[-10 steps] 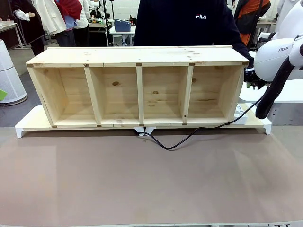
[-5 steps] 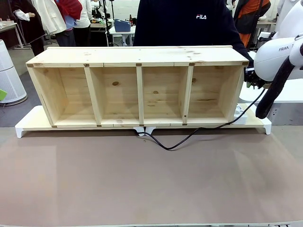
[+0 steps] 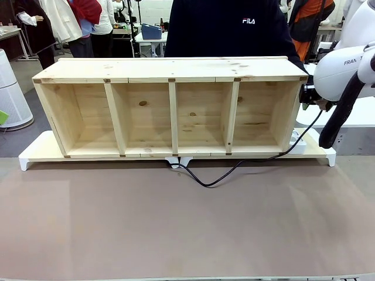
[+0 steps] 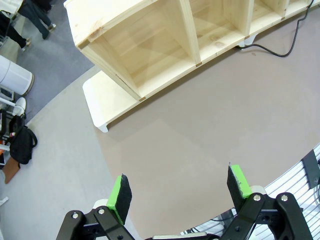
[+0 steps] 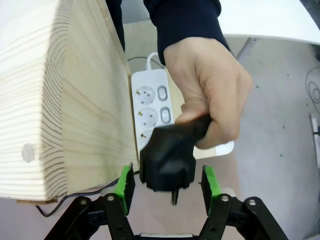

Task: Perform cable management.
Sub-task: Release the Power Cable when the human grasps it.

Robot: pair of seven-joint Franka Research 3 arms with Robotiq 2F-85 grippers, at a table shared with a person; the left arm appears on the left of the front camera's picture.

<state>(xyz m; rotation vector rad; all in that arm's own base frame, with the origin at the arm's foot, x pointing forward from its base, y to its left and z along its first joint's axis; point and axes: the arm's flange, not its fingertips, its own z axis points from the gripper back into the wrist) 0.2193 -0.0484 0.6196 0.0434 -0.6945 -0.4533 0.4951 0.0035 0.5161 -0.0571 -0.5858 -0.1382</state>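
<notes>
My left gripper point(image 4: 177, 192) hung released over the bare brown mat point(image 4: 215, 120), the pale wooden four-bay shelf point(image 4: 165, 40) well beyond its fingertips. My right gripper point(image 5: 169, 187) stood spread beside that shelf's end board, and the thin black power cable point(image 3: 234, 167) trailed along the shelf's front. Its chunky black plug point(image 5: 167, 157) sat between my green pads, gripped from above by the person's hand point(image 5: 210, 95), with a white power strip point(image 5: 155, 107) just beyond.

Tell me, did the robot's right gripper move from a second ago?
Yes, a little. In the front view the right gripper has shifted toward the wooden shelf, its black end now closer to the shelf's right top corner than a second ago.
</notes>
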